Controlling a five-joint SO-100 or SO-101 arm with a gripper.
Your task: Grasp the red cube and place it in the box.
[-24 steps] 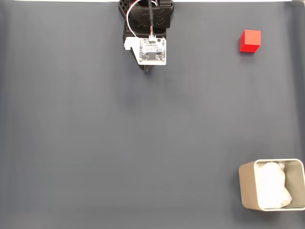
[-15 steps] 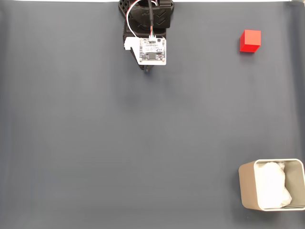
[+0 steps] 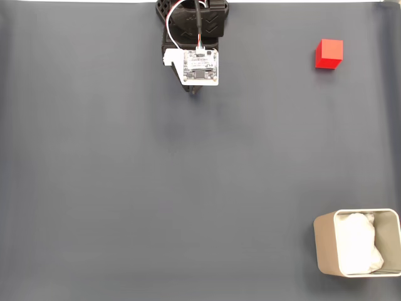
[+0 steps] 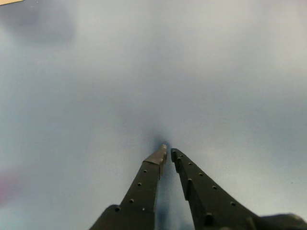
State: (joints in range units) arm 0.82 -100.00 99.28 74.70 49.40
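Arm [image 3: 195,37] sitting folded at twelve o'clock on grey mat [image 3: 156,188] in fixed view, nothing reaching out. Gripper [image 4: 167,152] pointing at bare mat in wrist view, jaws nearly closed, tips almost touching, holding nothing. Red cube [image 3: 329,53] lying at two o'clock, well apart from arm. Box [image 3: 324,241] waiting at five o'clock, paper-lined. Judging progress: nothing done; approaching, grasping, carrying, dropping all remaining.
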